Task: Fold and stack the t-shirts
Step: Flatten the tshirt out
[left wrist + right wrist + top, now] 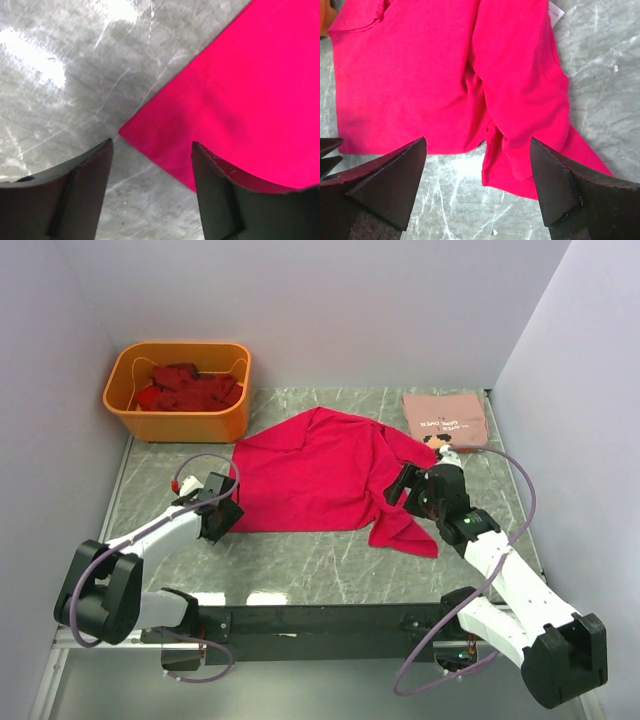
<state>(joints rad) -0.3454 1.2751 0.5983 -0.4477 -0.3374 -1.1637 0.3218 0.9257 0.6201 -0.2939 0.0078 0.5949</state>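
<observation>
A bright crimson-pink t-shirt lies spread on the marble table, its right side bunched into a fold. My left gripper is open and empty, low over the shirt's near left corner. My right gripper is open and empty over the bunched right edge. A folded salmon-pink t-shirt with a small print lies at the back right. Dark red t-shirts lie in the orange tub.
The orange plastic tub stands at the back left corner. White walls close in the table on the left, back and right. A white label shows at the crimson shirt's far edge.
</observation>
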